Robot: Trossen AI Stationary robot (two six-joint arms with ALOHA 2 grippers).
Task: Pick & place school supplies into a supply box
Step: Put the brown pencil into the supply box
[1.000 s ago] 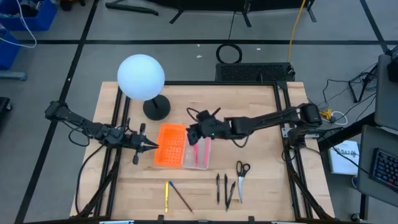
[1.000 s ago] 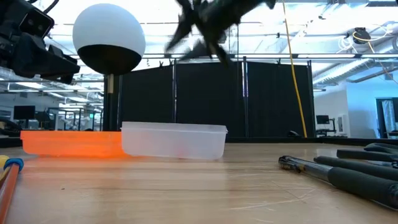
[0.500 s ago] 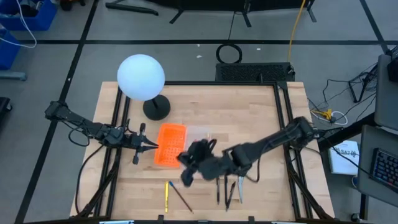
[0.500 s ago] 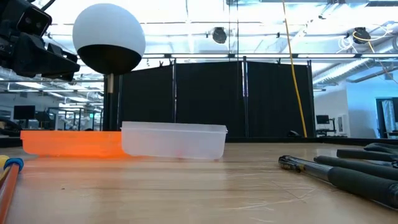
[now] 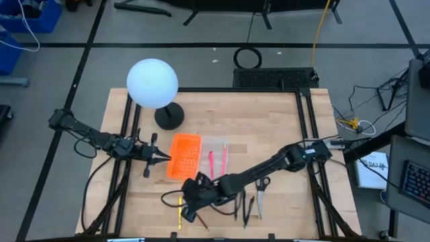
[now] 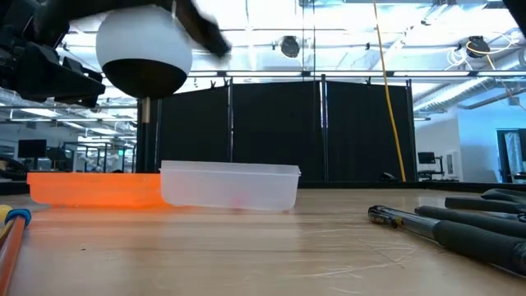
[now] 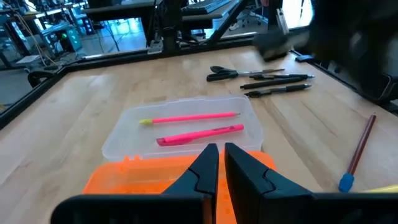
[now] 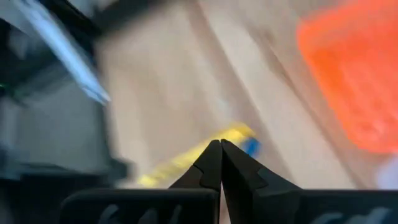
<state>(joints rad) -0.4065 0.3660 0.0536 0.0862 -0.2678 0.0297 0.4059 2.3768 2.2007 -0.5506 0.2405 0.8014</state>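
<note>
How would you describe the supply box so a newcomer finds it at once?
Start at the white globe lamp at the table's far left. Nearer the table's middle sit two trays side by side. The supply box is the clear one holding two pink pens; its neighbour is orange.

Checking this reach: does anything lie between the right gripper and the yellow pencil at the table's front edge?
Nothing visible does. The right gripper, jaws shut, is above the yellow pencil and brown pencil, with only bare table between.

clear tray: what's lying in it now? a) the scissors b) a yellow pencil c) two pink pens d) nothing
c: the left wrist view shows two pink pens lying in the clear tray, while the scissors lie on the table beyond it.
</note>
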